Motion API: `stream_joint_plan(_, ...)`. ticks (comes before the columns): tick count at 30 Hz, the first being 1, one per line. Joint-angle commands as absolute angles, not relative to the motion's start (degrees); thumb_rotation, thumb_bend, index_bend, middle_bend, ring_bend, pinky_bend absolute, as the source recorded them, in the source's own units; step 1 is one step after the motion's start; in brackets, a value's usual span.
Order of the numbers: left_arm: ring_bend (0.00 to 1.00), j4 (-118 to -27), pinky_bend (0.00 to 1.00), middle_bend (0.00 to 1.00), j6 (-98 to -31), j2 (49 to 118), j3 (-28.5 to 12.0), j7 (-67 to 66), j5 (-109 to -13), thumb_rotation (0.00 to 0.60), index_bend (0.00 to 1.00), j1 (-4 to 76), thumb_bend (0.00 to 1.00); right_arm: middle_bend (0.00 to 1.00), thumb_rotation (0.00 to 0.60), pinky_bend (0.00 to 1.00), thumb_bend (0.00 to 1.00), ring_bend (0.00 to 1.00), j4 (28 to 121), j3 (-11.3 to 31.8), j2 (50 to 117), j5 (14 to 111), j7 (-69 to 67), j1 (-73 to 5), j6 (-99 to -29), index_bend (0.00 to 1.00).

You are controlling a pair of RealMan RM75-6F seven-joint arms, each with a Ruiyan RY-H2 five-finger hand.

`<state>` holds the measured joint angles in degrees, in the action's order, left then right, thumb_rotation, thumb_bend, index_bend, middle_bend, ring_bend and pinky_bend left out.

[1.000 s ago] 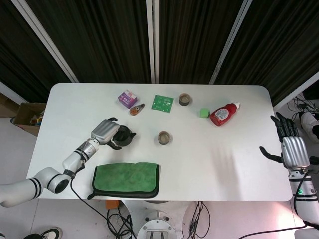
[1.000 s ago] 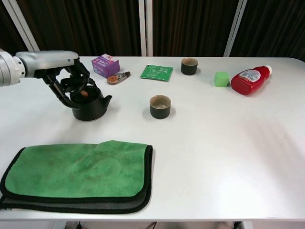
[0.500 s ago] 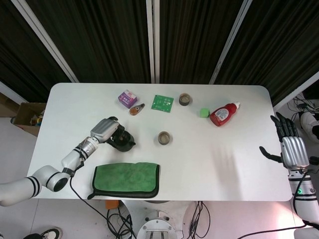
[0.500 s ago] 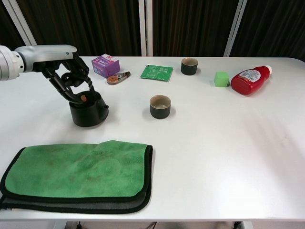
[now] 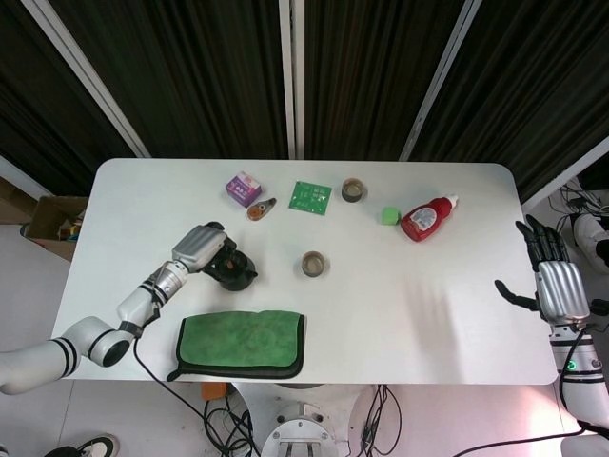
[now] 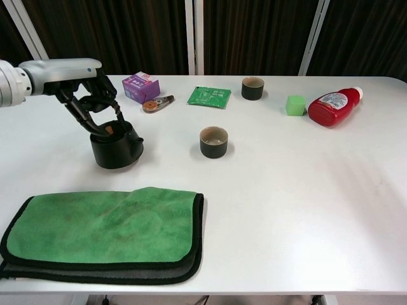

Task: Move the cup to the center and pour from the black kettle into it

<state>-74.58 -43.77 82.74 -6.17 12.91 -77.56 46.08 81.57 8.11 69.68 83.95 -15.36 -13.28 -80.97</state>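
Observation:
The black kettle [image 6: 116, 145] [image 5: 234, 270] stands on the white table [image 6: 286, 190], left of the middle. My left hand [image 6: 89, 101] [image 5: 205, 249] reaches over it from the left, and its dark fingers [image 6: 102, 121] hook around the handle on top. A dark cup [image 6: 213, 141] [image 5: 313, 264] with a pale inside stands upright near the table's middle, to the right of the kettle. A second dark cup [image 6: 252, 88] [image 5: 353, 189] stands at the back. My right hand [image 5: 552, 276] hangs open off the table's right edge and holds nothing; it shows only in the head view.
A folded green cloth [image 6: 105, 232] lies at the front left. Along the back are a purple box [image 6: 140, 86], a small brown and white item [image 6: 158, 103], a green packet [image 6: 210, 96], a green cube [image 6: 295, 105] and a red bottle [image 6: 332, 107] on its side.
The kettle has slid a little left and toward the front edge in my left hand's grip and turned, so its spout no longer sticks out as far to the right. The right hand has not moved.

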Motion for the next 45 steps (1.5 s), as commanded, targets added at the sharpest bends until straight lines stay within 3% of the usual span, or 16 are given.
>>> stream_joint_plan(1, 0.74, -74.5, 0.23, 0.9, -44.6, 83.2, -6.4, 12.4, -77.3, 0.566, 0.79, 45.9, 0.0, 0.0, 0.6, 0.0, 0.18, 0.0, 81.5, 8.1, 69.7, 83.9, -15.4, -13.3, -80.9, 0.0)
stream_joint_plan(2, 0.74, -74.6, 0.23, 0.9, -44.7, 83.2, -6.5, 12.4, -77.2, 0.561, 0.79, 45.8, 0.0, 0.0, 0.6, 0.0, 0.18, 0.0, 81.5, 8.1, 69.7, 83.9, -15.4, -13.3, -80.9, 0.0)
stream_joint_plan(6, 0.75, -74.9, 0.23, 0.91, -44.7, 83.2, -6.8, 12.5, -76.7, 0.446, 0.8, 45.8, 0.0, 0.0, 0.6, 0.0, 0.18, 0.0, 81.5, 8.1, 69.7, 83.9, -15.5, -13.2, -81.0, 0.0)
stream_joint_plan(10, 0.75, -75.0, 0.23, 0.91, -44.8, 83.4, -6.9, 12.8, -76.4, 0.391, 0.81, 45.6, 0.0, 0.0, 0.6, 0.0, 0.18, 0.0, 81.4, 8.1, 69.8, 84.1, -15.3, -13.3, -80.8, 0.0)
stream_joint_plan(19, 0.77, -73.7, 0.25, 0.94, -46.4, 84.5, -7.1, 10.8, -75.8, 0.353, 0.85, 45.1, 0.0, 0.0, 0.6, 0.0, 0.18, 0.0, 81.2, 8.0, 70.1, 84.0, -15.2, -13.4, -80.5, 0.0)
stream_joint_plan(27, 0.81, -72.4, 0.29, 0.98, -48.7, 86.0, -7.6, 9.7, -75.5, 0.359, 0.91, 44.3, 0.04, 0.0, 0.6, 0.0, 0.18, 0.0, 80.9, 7.9, 70.4, 84.0, -15.1, -13.4, -80.3, 0.0)
stream_joint_plan(31, 0.83, -71.5, 0.31, 0.99, -51.0, 87.4, -8.1, 8.6, -75.1, 0.472, 0.93, 43.6, 0.09, 0.0, 0.6, 0.0, 0.18, 0.0, 80.9, 7.9, 70.5, 83.9, -15.0, -13.4, -80.2, 0.0)
stream_joint_plan(39, 0.84, -70.5, 0.34, 1.0, -53.1, 88.7, -8.7, 8.4, -75.1, 0.512, 0.96, 42.7, 0.18, 0.0, 0.6, 0.0, 0.18, 0.0, 80.8, 7.7, 70.5, 83.9, -15.0, -13.4, -80.0, 0.0)
stream_joint_plan(45, 0.84, -70.2, 0.34, 1.0, -53.4, 88.6, -8.7, 11.0, -76.3, 0.438, 0.96, 42.6, 0.17, 0.0, 0.6, 0.0, 0.18, 0.0, 80.8, 7.8, 70.6, 84.0, -14.9, -13.4, -80.1, 0.0)
